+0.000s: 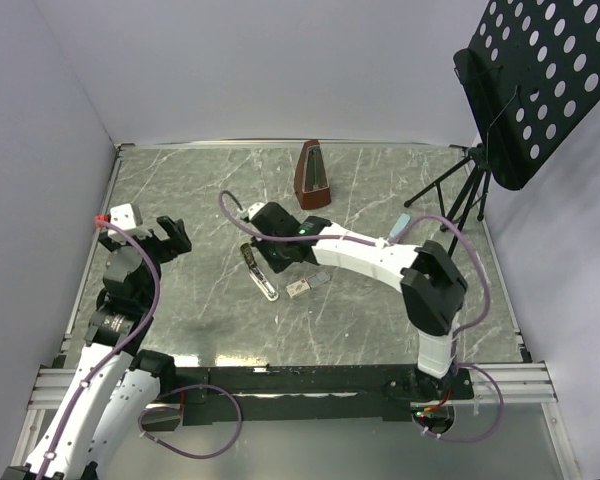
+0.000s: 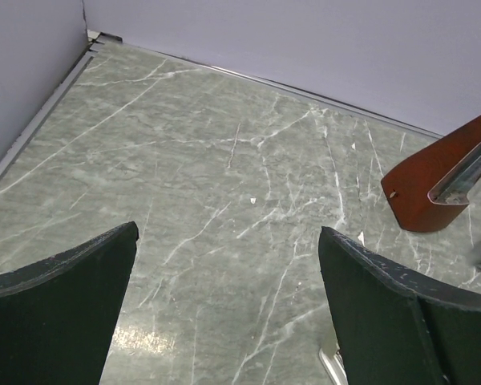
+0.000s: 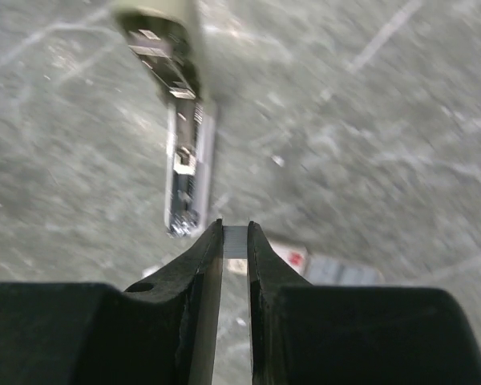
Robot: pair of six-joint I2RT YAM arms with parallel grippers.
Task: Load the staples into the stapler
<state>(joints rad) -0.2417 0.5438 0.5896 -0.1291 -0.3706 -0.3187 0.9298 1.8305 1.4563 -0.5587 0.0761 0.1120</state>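
The staples point(image 3: 235, 243), what looks like a thin grey strip, are pinched edge-on in the right pincer point(image 3: 235, 233), whose fingers are closed on it with only the strip's thickness between them. The pincer hangs well above the bench point(image 1: 180, 180), near the end of the stapler point(image 1: 259, 271). The stapler lies open with its upper arm sticking up and its metal channel facing up. I'd guess it lies that way so the strip can be lowered straight in, and the narrow grip keeps the strip in line with the channel.

The cream staple box point(image 1: 300, 289) with its reddish print lies just beside the stapler, a small grey piece point(image 1: 321, 281) next to it, both close to the work.

The left pincer point(image 2: 228, 233) is held well off to the side with its fingers wide apart and nothing between them, out of the way.

The bench is grey-green stone-patterned sheet, smooth and slightly glossy, so a dropped strip could skid. Plain pale walls close it in on the left and at the back. A red-brown metronome point(image 1: 312, 176) stands toward the back, and a black perforated music stand point(image 1: 540, 80) rises at the right.
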